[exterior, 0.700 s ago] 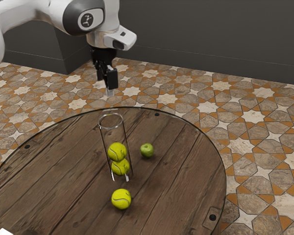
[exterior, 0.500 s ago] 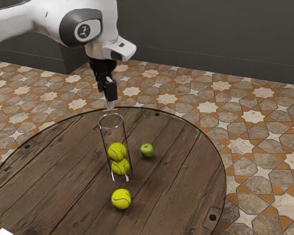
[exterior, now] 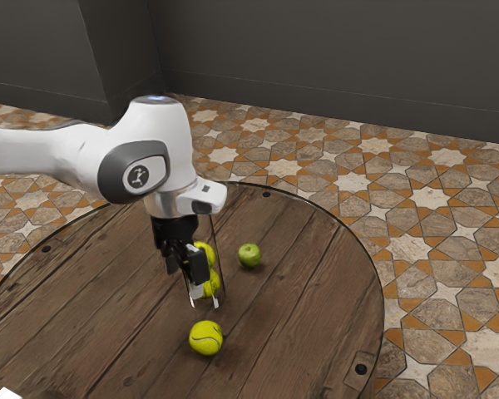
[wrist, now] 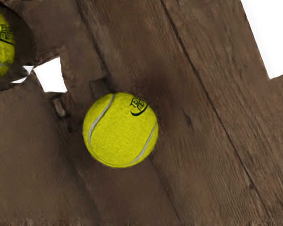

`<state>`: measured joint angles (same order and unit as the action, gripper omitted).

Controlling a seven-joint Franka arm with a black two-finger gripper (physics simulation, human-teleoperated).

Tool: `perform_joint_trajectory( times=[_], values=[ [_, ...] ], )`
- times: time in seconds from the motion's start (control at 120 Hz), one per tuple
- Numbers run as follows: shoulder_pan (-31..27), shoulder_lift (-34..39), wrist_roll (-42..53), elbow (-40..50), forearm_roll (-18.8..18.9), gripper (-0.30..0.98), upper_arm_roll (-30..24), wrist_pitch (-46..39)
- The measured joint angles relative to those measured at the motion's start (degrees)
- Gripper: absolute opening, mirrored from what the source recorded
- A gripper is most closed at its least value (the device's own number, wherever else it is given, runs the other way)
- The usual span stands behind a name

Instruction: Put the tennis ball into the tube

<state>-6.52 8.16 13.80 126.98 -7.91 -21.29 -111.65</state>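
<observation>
Where planks of dark, weathered brown wood run side by side across a round table (exterior: 316, 274), the arm (exterior: 75, 158) reaches in from the exterior view's left and points its black gripper (exterior: 185, 281) down over the boards. Its two fingers are spread, with a gap between them. The loose tennis ball (exterior: 205, 338), yellow with a pale seam, rests on the bare wood near the clear, upright tube (exterior: 219, 266), apart from it, and in the wrist view it lies with dark seams of the planks running past it. Two more tennis balls, an upper one (exterior: 206, 251) and a lower one (exterior: 212, 283), sit stacked inside the tube, both partly hidden behind the gripper. A green apple (exterior: 249, 255) stands near the tube on the exterior view's right. The tabletop has a thin dark rim, and round black studs (exterior: 361, 369) are set close to its edge; small white pieces (wrist: 51, 75) show at the foot of the tube. At the exterior view's lower left corner is a white object (exterior: 7, 394), too cut off to identify. Around the table spreads a floor (exterior: 428, 199) of patterned tiles, with cream stars, brown mottled stone shapes and orange corners, meeting a plain charcoal wall (exterior: 341, 58) along a low baseboard. A dark block (exterior: 41, 58) juts from that wall at the exterior view's left.
</observation>
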Motion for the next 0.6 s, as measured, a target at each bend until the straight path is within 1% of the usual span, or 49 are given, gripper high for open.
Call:
perform_joint_trajectory(
  times=[0.083, 0.175, 0.408, 0.5, 0.6],
  values=[
    [0.1, -0.5, -3.0, 4.3, -1.1, 0.69, -2.0, -4.9],
    [0.3, -2.7, -6.2, 7.2, -2.0, 0.69, -2.6, -9.9],
    [-3.5, -10.8, -12.5, 8.8, -2.6, 0.69, -2.7, -20.1],
    [-2.8, -12.9, -14.4, 9.4, -2.4, 0.69, -2.8, -22.9],
    [-1.2, -13.8, -16.2, 9.5, -2.4, 0.60, -2.8, -25.1]
  ],
)
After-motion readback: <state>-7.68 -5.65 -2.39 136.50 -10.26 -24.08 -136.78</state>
